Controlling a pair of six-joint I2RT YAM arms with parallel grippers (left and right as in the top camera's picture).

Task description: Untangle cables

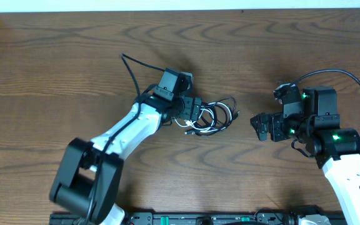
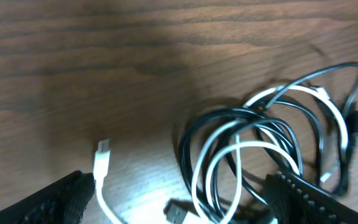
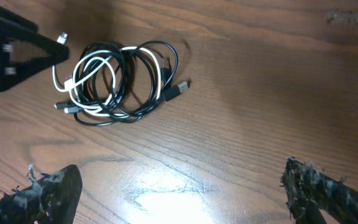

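The cables (image 1: 216,117) lie in one tangled coil at the table's middle: a white cord wound through black ones (image 2: 272,146), also in the right wrist view (image 3: 118,81). A white plug (image 2: 102,155) pokes out to the left, and a black plug (image 3: 176,91) sticks out on the side facing my right arm. My left gripper (image 1: 195,116) is low over the coil's left edge and open. Its fingers (image 2: 48,202) straddle the white cord's end and some loops, with nothing pinched (image 2: 179,208). My right gripper (image 1: 259,125) is open over bare wood to the right of the coil (image 3: 185,199).
A thicker black robot wire (image 1: 132,69) trails from the left arm toward the back. The wooden table (image 1: 55,56) ends at a white wall edge along the top. My left gripper's body (image 3: 5,50) shows just beside the coil in the right wrist view.
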